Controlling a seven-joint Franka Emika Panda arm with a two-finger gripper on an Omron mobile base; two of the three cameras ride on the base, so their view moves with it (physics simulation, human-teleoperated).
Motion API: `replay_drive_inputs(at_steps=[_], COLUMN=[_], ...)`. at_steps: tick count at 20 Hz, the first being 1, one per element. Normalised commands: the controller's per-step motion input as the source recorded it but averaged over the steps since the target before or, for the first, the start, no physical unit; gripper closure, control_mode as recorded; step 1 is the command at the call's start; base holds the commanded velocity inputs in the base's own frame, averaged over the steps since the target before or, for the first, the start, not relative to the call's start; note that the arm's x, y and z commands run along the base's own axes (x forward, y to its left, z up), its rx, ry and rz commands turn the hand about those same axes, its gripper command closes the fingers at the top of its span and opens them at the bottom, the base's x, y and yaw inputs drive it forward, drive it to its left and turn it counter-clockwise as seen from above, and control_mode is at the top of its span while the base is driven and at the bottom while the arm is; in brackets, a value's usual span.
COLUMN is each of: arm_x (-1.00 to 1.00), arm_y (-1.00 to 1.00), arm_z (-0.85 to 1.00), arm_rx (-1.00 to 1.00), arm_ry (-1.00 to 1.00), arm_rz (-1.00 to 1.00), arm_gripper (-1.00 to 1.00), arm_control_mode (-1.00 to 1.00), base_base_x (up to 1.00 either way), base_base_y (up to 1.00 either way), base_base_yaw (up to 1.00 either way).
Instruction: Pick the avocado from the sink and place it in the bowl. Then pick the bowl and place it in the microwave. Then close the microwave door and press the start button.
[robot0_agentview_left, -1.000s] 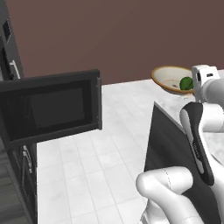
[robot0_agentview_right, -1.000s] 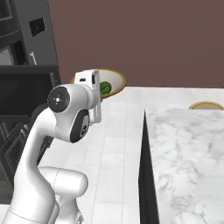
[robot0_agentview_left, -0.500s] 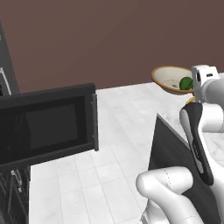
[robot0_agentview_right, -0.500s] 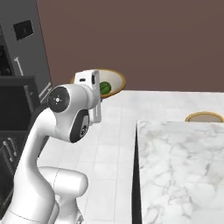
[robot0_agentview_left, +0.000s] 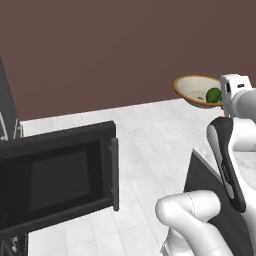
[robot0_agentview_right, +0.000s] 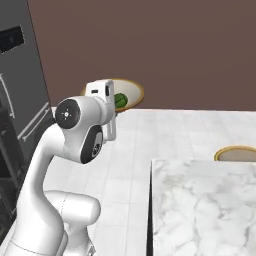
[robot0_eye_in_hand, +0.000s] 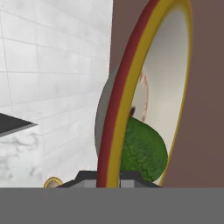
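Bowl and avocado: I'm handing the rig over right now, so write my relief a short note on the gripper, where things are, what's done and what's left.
Gripper: shut on the bowl's rim, holding it up in the air.
Avocado: inside the bowl, riding along.
Microwave door: hanging open, at the left of the left base view.
Done: avocado in bowl, bowl picked up.
Left: set the bowl in the microwave, close the door, press start.

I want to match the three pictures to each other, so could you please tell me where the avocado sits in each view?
Left base view: far right, upper part, inside the bowl, avocado.
Right base view: upper middle, beside the hand.
Hand view: lower middle.
Shared landmark: the bowl's tan rim.
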Motion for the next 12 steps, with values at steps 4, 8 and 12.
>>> replay_drive_inputs(at_steps=[4, 8, 12], arm_x=[0.0, 0.0, 0.0], arm_y=[0.0, 0.0, 0.0], arm_z=[0.0, 0.0, 0.0], arm_rx=[0.0, 0.0, 0.0], arm_ry=[0.0, 0.0, 0.0], arm_rz=[0.0, 0.0, 0.0], arm_gripper=[1.0, 1.0, 1.0], arm_control_mode=[1.0, 1.0, 1.0], base_base_x=[0.89, 0.66, 0.59], base_base_y=[-0.03, -0.29, -0.35], base_base_yaw=[0.0, 0.0, 0.01])
